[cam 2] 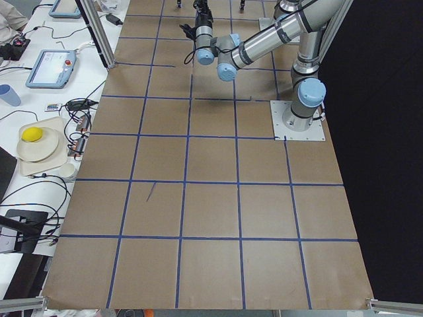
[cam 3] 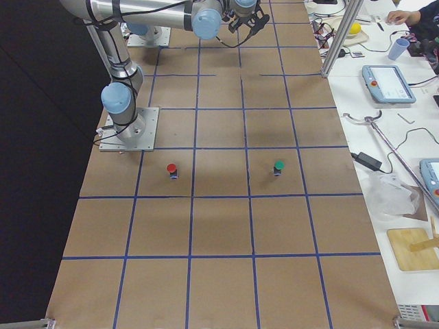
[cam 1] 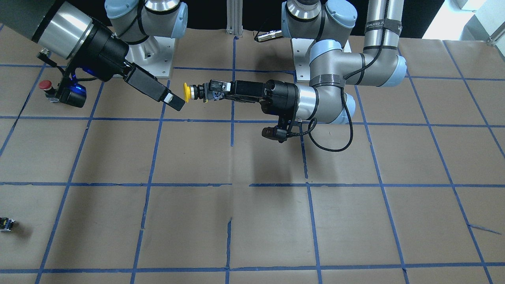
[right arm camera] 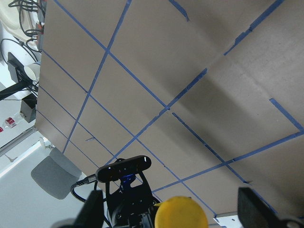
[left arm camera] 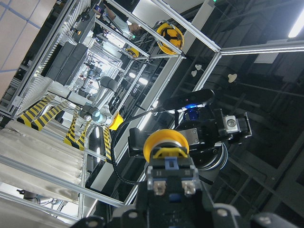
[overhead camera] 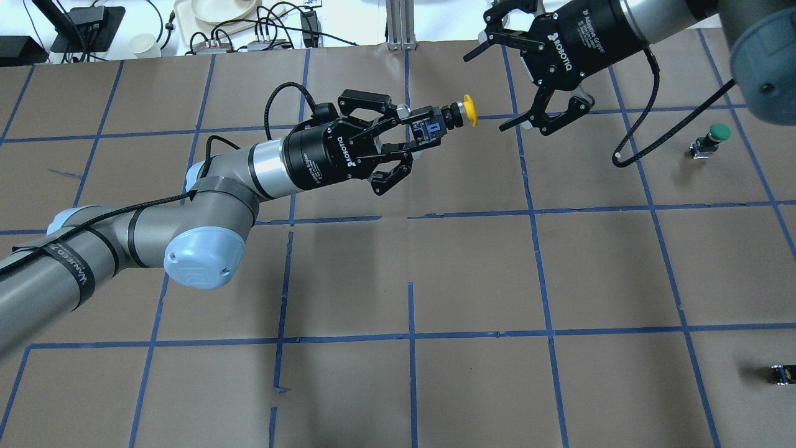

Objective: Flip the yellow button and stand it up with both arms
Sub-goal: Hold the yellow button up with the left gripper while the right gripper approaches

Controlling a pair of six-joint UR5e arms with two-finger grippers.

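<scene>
Above the brown, blue-taped table [overhead camera: 472, 274] we see the yellow button [overhead camera: 459, 116] held level in mid-air, its black body pinched in our left claw [overhead camera: 428, 129]. Our right claw [overhead camera: 486, 93] gapes wide beside the cap, empty.

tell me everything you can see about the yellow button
The yellow button has a round yellow mushroom cap, a silvery collar and a black boxy body with blue markings. It lies horizontal in the air, body clamped in the left gripper, cap pointing at the open right gripper, which is near but not touching it.
</scene>
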